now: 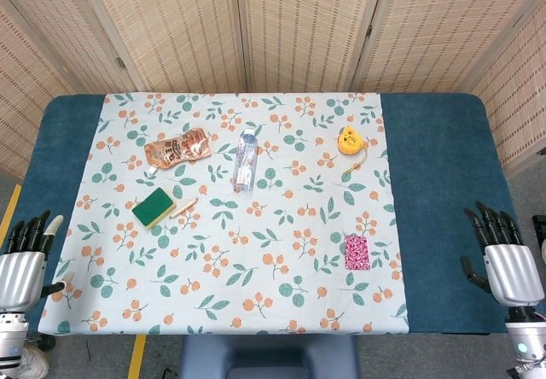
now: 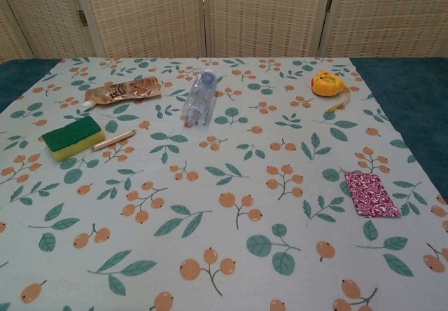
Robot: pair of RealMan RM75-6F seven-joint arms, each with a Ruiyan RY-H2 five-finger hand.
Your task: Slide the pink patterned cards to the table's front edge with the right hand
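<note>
Cards [image 1: 357, 252] lie flat on the worktop [image 1: 444, 183], untouched; right hand [image 1: 503, 259] and left hand [image 1: 24, 259] wait apart, fingers spread, grasping nothing.

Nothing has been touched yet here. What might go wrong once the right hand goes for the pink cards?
The pink patterned cards lie flat and thin on the floral tablecloth, so pressing fingers may drag and bunch the cloth instead of sliding them. If it is a loose stack, the top cards might shear off. The right hand starts well to the side, over the blue table, so it may push them sideways.
</note>
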